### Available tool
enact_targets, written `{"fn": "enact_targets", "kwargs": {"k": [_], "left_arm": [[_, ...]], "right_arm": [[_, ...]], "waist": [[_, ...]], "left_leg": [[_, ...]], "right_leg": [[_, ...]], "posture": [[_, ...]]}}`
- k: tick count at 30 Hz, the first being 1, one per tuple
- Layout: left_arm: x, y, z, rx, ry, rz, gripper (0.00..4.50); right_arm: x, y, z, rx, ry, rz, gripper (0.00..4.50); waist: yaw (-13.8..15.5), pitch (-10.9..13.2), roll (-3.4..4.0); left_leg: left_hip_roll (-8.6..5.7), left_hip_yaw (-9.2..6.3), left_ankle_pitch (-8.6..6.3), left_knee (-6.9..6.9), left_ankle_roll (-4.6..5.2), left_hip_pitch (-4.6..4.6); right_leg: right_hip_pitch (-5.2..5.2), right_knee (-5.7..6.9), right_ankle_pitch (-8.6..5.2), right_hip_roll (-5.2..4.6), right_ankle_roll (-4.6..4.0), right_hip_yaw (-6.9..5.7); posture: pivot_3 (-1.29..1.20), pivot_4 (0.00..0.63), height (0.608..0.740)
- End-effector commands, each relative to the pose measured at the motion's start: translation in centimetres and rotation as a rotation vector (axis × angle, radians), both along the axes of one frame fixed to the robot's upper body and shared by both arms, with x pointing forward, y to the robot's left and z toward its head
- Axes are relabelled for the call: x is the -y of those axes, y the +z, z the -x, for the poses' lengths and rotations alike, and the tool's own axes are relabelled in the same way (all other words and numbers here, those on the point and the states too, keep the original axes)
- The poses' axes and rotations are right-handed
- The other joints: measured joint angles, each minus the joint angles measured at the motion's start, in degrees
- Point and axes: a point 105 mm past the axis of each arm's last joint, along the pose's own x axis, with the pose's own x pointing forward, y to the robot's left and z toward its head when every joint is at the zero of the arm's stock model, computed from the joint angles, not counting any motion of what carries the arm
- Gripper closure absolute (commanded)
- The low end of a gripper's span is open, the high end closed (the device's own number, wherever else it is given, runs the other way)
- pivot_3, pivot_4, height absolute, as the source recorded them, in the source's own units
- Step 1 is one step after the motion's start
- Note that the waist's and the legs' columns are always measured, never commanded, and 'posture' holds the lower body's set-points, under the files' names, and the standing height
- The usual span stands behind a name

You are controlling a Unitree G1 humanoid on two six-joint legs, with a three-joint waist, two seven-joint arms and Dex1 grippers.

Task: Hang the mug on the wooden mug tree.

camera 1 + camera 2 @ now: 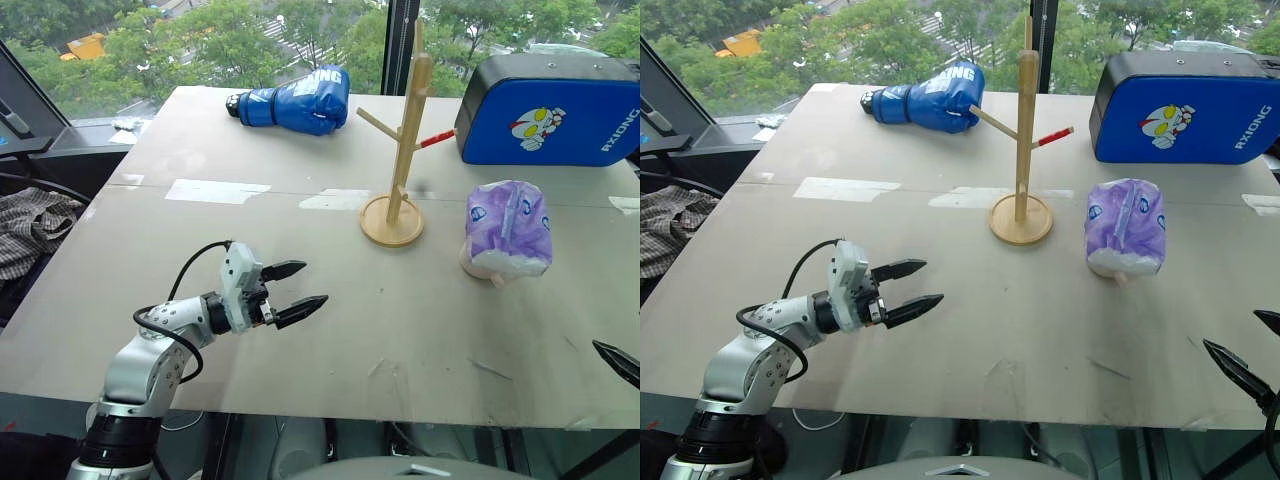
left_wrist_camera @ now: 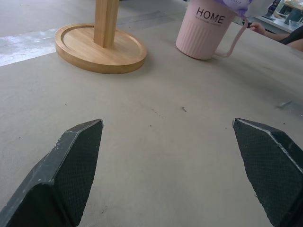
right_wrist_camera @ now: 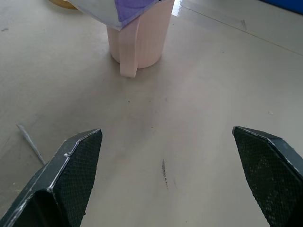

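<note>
Bare table [image 1: 420, 340] lies open between my left claw [image 1: 300, 287], fingers apart and empty near the near edge, and the mug [image 2: 204, 29], which stands upright under a purple-and-white wrapper [image 1: 508, 228], right of the wooden mug tree [image 1: 398, 150], well beyond my spread right claw [image 1: 1245, 355].

Table: wide grey-beige top [image 1: 300, 350], scuffed, pale tape patches [image 1: 217, 190] across a seam.
Window: behind far edge, dark upright frame post [image 1: 402, 45].
Outside: green treetops [image 1: 200, 40], yellow vehicle [image 1: 85, 46] seen from high up.
Light: soft daylight, faint shadows.
Left side: dark ledge, checked cloth [image 1: 30, 225] lying beside table.
</note>
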Motion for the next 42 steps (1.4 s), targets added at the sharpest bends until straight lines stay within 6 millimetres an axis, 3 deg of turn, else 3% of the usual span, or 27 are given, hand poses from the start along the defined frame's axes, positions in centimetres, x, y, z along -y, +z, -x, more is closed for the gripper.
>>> {"fn": "enact_targets", "kwargs": {"k": [1,6,13,20,25,28,33,35,36,39,42], "left_arm": [[0.2,2.2,-0.6,0.086,-0.015,0.018,0.00],[1.2,5.2,-1.9,0.171,-0.051,0.092,0.00],[2.3,6.1,0.5,0.233,-0.249,0.079,0.00],[2.8,6.3,1.3,0.263,-0.322,0.066,0.00],[2.7,6.0,1.6,0.268,-0.296,0.053,0.00],[2.7,5.8,2.1,0.275,-0.283,0.046,0.00],[3.0,6.1,2.0,0.289,-0.263,0.053,0.00],[3.1,6.1,2.1,0.286,-0.258,0.059,0.00],[3.1,6.0,2.2,0.283,-0.258,0.059,0.00],[3.1,6.0,2.3,0.284,-0.263,0.067,0.00],[3.2,6.0,2.2,0.284,-0.272,0.082,0.00]], "right_arm": [[-1.0,0.5,-0.9,0.081,0.031,0.059,0.05],[-4.2,2.9,-2.8,0.236,0.107,0.170,0.05],[-9.2,5.7,-4.7,0.379,0.248,0.260,0.05],[-12.2,4.2,-7.3,0.426,0.334,0.457,0.05],[-11.9,2.7,-9.7,0.434,0.303,0.577,0.05],[-11.7,2.2,-10.3,0.443,0.293,0.609,0.90],[-12.1,2.5,-10.5,0.461,0.308,0.563,3.09],[-12.3,3.1,-10.3,0.473,0.308,0.516,4.18],[-12.5,3.7,-10.1,0.485,0.310,0.477,4.48],[-12.3,6.0,-9.5,0.538,0.290,0.335,4.48],[-9.6,8.8,-9.5,0.595,0.178,0.279,4.48]], "waist": [[0.0,0.0,-0.01],[0.0,0.0,0.09],[-0.4,0.0,0.07],[-0.1,0.0,0.03],[-0.1,0.0,0.02],[-0.1,0.0,0.01],[-0.1,0.0,0.01],[0.0,0.0,0.00],[-0.1,0.0,0.00],[-0.1,0.0,0.01],[-0.1,0.0,0.01]], "left_leg": [[0.00,0.00,0.00,0.00,0.00,0.00],[-0.07,-0.08,0.08,0.04,-0.13,-0.07],[-0.09,-0.21,0.09,0.03,-0.21,-0.01],[-0.20,-0.32,0.12,0.05,-0.27,-0.03],[-0.21,-0.33,0.12,0.06,-0.27,-0.05],[-0.20,-0.34,0.13,0.05,-0.27,-0.05],[-0.18,-0.35,0.13,0.05,-0.28,-0.06],[-0.19,-0.35,0.13,0.05,-0.28,-0.06],[-0.19,-0.35,0.13,0.05,-0.28,-0.06],[-0.18,-0.35,0.13,0.05,-0.28,-0.07],[-0.18,-0.36,0.13,0.05,-0.28,-0.06]], "right_leg": [[0.00,0.00,0.00,0.00,0.00,0.00],[-0.01,0.01,0.00,0.02,0.04,-0.06],[-0.01,0.00,0.00,0.18,0.04,0.12],[0.00,0.00,0.00,0.27,0.05,0.06],[-0.02,0.00,-0.01,0.27,0.05,0.06],[-0.02,0.00,-0.02,0.26,0.06,0.06],[-0.03,0.00,-0.02,0.23,0.07,0.04],[-0.02,0.00,-0.02,0.23,0.07,0.04],[-0.02,0.00,-0.02,0.23,0.07,0.04],[-0.02,0.01,-0.01,0.26,0.06,0.04],[-0.02,0.02,-0.01,0.28,0.05,0.05]], "posture": [[0.00,0.150,0.733],[0.00,0.150,0.733],[0.00,0.150,0.733],[0.00,0.150,0.733],[0.00,0.150,0.733],[0.00,0.150,0.733],[0.00,0.150,0.733],[0.00,0.150,0.733],[0.00,0.150,0.733],[0.00,0.150,0.733],[0.00,0.150,0.733]]}}
